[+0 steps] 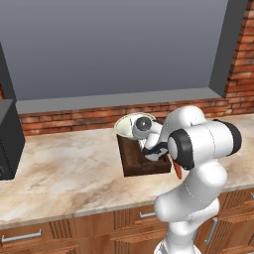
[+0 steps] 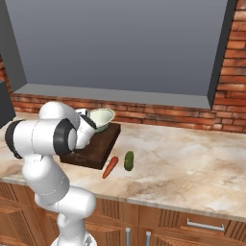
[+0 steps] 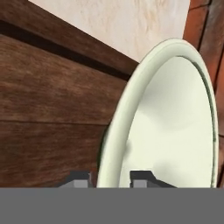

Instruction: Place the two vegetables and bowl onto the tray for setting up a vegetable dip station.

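Observation:
The pale greenish-white bowl (image 2: pixel 102 117) is tilted on its side over the far end of the dark brown wooden tray (image 2: pixel 98 146). My gripper (image 3: pixel 110 178) is shut on the bowl (image 3: pixel 170 131), one fingertip (image 3: pixel 78 178) outside its rim and the other inside. In the left base view the bowl (image 1: pixel 126 124) sits at the back of the tray (image 1: pixel 141 161), partly behind my wrist. The orange-red carrot (image 2: pixel 110 167) and the dark green cucumber (image 2: pixel 129 160) lie side by side on the counter just right of the tray. The carrot (image 1: pixel 178 172) peeks out under my forearm.
A marble counter (image 2: pixel 192 163) runs to a brick backsplash (image 2: pixel 168 120) under a window sill. A dark appliance (image 1: pixel 7 139) stands at the counter's far left. Wooden drawers (image 1: pixel 30 235) sit below the front edge.

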Robot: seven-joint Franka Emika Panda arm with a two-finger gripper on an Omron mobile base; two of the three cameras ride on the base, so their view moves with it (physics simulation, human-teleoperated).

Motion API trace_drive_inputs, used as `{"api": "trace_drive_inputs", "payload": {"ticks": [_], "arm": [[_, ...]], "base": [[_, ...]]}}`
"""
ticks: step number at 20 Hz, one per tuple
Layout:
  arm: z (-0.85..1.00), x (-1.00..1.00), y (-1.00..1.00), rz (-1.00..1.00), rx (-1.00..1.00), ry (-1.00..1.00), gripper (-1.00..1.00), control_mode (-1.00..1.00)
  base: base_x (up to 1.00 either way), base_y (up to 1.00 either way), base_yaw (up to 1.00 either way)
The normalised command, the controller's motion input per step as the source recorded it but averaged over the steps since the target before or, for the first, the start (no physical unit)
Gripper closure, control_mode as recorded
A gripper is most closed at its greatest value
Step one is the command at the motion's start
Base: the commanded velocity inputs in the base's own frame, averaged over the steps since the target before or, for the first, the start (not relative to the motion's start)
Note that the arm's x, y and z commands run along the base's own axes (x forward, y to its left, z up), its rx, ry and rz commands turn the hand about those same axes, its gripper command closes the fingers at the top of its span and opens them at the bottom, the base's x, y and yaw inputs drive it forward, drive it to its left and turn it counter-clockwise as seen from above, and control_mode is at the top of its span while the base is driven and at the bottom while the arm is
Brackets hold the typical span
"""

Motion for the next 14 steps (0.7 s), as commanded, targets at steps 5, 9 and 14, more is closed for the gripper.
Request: {"api": "trace_drive_inputs", "payload": {"ticks": [5, 9, 14], "arm": [[0.00, 0.00, 0.00, 0.00, 0.00, 0.01, -1.00, -1.00], [0.12, 0.00, 0.00, 0.00, 0.00, 0.00, -1.00, -1.00], [0.35, 0.00, 0.00, 0.00, 0.00, 0.00, -1.00, -1.00]], "base": [[0.00, 0.00, 0.00], [0.00, 0.00, 0.00], [0.00, 0.00, 0.00]]}}
